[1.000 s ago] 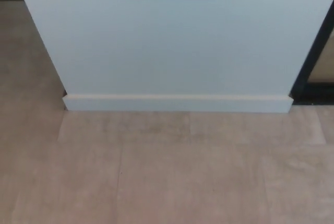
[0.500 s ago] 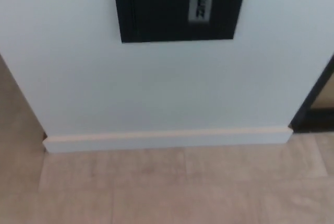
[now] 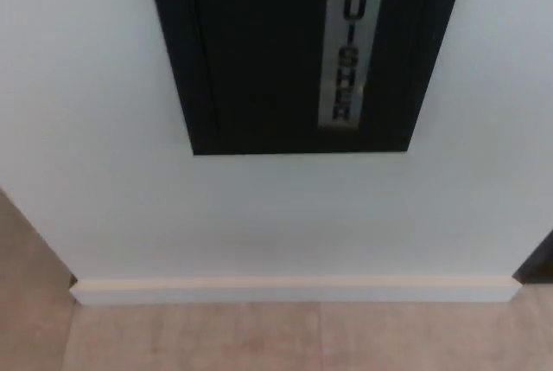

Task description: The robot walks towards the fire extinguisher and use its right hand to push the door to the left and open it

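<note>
The fire extinguisher door (image 3: 302, 51) fills the upper middle of the head view, a black panel set flush in a pale wall (image 3: 112, 189). A silver label strip (image 3: 344, 42) with vertical lettering runs down the door, right of its centre. Below the door the white baseboard (image 3: 294, 290) meets the tiled floor (image 3: 199, 341). Neither hand shows, so whether their fingers are spread or closed cannot be told.

The door looks like a flat, rigid sliding panel, probably light but glossy, so fingers may slip across its face. No handle or knob is visible here. A push to the left would likely work best with the right hand pressed against the raised frame edge on the door's right side, near the label strip, not flat on the smooth centre.
</note>
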Robot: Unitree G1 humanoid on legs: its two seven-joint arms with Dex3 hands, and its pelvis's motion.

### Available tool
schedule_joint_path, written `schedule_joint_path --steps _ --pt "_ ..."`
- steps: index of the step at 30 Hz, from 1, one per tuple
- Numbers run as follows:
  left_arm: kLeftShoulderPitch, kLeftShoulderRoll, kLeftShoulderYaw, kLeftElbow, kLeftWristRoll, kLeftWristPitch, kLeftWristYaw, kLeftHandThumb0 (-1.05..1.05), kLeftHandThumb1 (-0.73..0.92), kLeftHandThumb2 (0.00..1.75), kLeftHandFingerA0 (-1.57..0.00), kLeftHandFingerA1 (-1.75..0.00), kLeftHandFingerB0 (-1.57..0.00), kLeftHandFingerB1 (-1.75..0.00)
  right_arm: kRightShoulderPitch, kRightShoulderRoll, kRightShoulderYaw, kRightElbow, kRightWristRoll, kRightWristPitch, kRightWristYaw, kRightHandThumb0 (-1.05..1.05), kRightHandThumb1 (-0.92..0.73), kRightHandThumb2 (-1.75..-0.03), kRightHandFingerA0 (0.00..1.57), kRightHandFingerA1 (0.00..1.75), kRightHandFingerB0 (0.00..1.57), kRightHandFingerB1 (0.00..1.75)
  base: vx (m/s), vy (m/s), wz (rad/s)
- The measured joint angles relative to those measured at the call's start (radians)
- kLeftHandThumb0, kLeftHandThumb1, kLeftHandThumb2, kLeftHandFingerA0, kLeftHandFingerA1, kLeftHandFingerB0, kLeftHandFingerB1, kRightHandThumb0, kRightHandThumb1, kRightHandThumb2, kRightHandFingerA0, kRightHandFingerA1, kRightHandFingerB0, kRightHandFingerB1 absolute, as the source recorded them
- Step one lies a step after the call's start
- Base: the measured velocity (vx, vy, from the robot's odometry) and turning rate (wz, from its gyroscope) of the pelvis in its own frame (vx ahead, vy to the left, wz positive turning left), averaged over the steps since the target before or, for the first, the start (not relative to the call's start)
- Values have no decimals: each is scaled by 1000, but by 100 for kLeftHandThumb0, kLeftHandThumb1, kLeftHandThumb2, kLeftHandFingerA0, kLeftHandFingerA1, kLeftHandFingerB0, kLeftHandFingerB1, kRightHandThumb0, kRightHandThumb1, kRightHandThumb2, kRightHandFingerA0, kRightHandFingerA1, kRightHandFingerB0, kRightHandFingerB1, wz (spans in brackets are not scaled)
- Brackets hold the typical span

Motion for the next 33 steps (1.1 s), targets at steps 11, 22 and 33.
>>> schedule_joint_path --steps 11,22,33 --pt "5 -1 13 0 -3 0 -12 -74 52 56 -51 -112 -29 -87 15 -3 12 -24 -2 4 3 -81 -50 -89 24 50 10 42 215 106 -16" --pt "-2 8 14 2 -4 0 -15 -74 53 56 -50 -108 -30 -84 24 -5 20 -62 -5 8 2 -80 -49 -88 24 50 13 41 160 44 3" --pt "-1 5 15 3 -5 0 -22 -72 54 54 -39 -107 -29 -86 3 -22 17 -56 -1 14 7 -81 -49 -88 24 50 14 40 56 -142 -3"
